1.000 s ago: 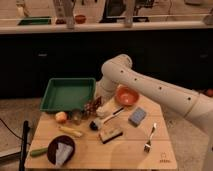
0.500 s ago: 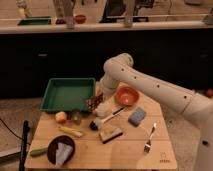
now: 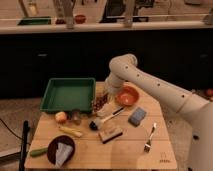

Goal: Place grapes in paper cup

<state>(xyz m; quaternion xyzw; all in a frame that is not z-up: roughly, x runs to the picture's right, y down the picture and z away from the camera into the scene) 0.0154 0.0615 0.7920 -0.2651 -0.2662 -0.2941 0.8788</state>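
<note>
The grapes [image 3: 99, 104], a dark reddish-purple bunch, are at the right corner of the green tray [image 3: 67, 95], just under my gripper [image 3: 103, 98]. The gripper comes down from the white arm [image 3: 150, 85] and is right at the bunch; I cannot tell whether it holds it. The paper cup [image 3: 106, 111], small and whitish, stands on the table just below and right of the grapes, partly hidden by the gripper.
An orange bowl [image 3: 127, 96] sits right of the gripper. A yellow-orange fruit [image 3: 61, 116], a dark glassy cup [image 3: 76, 118], a brush [image 3: 102, 120], a blue sponge [image 3: 136, 116], a fork [image 3: 150, 138] and a dark bowl [image 3: 60, 150] lie on the wooden table [image 3: 125, 155].
The gripper has shifted slightly right, and the grapes have moved with it toward the paper cup.
</note>
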